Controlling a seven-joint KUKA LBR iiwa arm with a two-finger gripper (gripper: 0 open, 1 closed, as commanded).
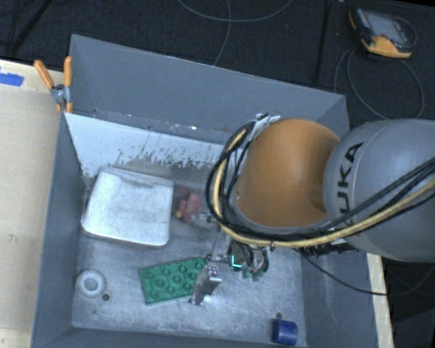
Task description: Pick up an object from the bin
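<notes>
Gripper [205, 285] is hanging low over the bin [202, 95] floor, a little toward 5 o'clock from centre. Its tip is sitting at the 3 o'clock edge of a flat green studded plate [163, 281], which is lying tilted near mid-floor. Whether it is touching the plate is not clear.

Around it:
- A white square tray [130, 209] is lying at 10 o'clock of the gripper, apart from it.
- A clear ring [90, 282] is resting at 9 o'clock, beyond the plate.
- A small blue piece [284, 331] is sitting at 4 o'clock, well apart.

The orange wrist cover [284, 172] and cable loops [220, 186] are hiding most of the gripper, so you cannot tell how far it is open or whether it has hold of anything. A pinkish lump [190, 203] at 11 o'clock is sitting by the cables, too small to identify.
</notes>
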